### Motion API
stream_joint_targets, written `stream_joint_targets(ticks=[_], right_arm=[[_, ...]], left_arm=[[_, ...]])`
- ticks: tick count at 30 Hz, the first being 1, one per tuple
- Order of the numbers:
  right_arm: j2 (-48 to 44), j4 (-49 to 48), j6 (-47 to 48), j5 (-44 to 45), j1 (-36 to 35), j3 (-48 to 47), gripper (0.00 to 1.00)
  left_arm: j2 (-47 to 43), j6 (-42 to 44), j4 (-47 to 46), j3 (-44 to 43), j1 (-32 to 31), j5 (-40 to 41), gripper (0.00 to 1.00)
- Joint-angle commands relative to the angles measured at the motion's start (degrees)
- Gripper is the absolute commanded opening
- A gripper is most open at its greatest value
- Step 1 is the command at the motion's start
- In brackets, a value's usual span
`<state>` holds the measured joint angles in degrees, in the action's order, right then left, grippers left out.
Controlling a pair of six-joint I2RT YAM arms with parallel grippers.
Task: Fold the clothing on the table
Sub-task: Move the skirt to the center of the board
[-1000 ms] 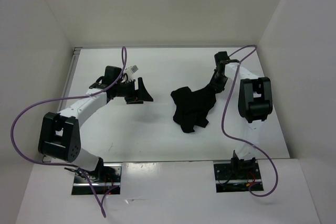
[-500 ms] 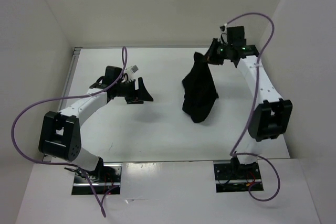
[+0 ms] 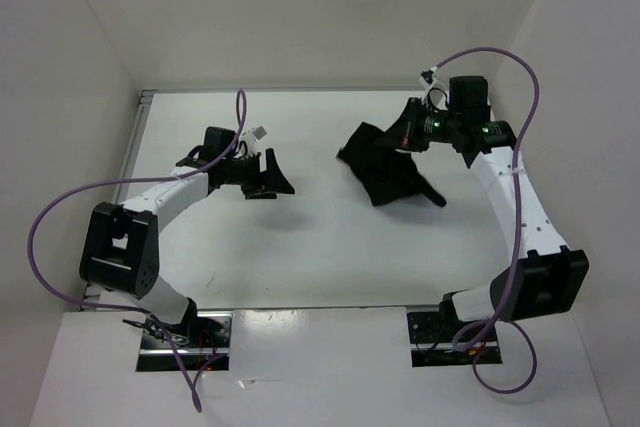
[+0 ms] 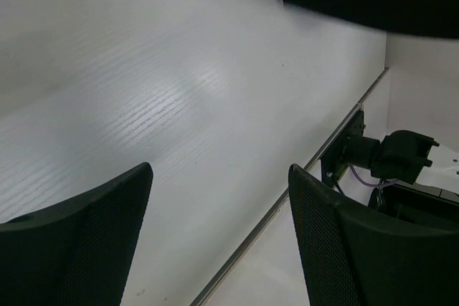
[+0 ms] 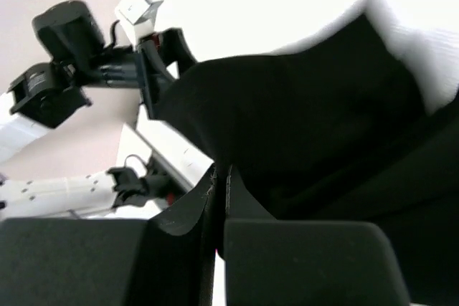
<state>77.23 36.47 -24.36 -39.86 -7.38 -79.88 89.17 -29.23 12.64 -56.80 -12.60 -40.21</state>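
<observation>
Right, the clothing (image 3: 385,169) dangles bunched over the table's (image 3: 300,267) far right. The overhead view hides the pinch, but the wrist view shows the right gripper (image 5: 221,177) clamped on fabric. The left gripper (image 4: 219,177) is spread wide, well apart.

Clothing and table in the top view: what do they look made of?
The clothing: soft fabric, matte black; it drapes and creases limply where the right gripper pinches it. Fibre cannot be told. The table: rigid white board, probably laminate, slight sheen; the left wrist view shows a soft glare patch and faint grain lines. Its edge strip looks metallic.
</observation>
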Motion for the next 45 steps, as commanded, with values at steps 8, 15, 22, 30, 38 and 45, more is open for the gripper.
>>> stream_joint_targets(ticks=[8, 15, 22, 30, 38, 45], right_arm=[[-6.47, -7.38, -5.16, -15.08, -0.09, -10.56, 0.0], [-1.4, -10.8, -11.59, -9.2, 5.35, -2.67, 0.0], [10.98, -2.38, -15.79, 24.61, 10.8, 3.93, 0.0], [14.89, -0.25, -18.62, 47.4, 13.53, 2.71, 0.1], [15.41, 2.9, -17.39, 54.08, 12.22, 1.92, 0.37], [8.48, 4.23, -17.92, 59.81, 8.61, 3.49, 0.44]], left_arm=[[1.27, -0.47, -2.45, -1.65, 0.3, -3.04, 0.83], [1.27, -0.47, -2.45, -1.12, 0.3, -3.04, 0.83], [0.75, -0.47, -2.45, -1.12, 0.3, -3.04, 0.83], [3.72, -1.62, -5.87, -5.07, -2.33, -2.51, 0.85], [16.36, -3.98, -12.11, -17.36, -6.12, -1.19, 0.85], [27.88, -3.21, -16.33, -26.78, -10.95, -4.27, 0.81]])
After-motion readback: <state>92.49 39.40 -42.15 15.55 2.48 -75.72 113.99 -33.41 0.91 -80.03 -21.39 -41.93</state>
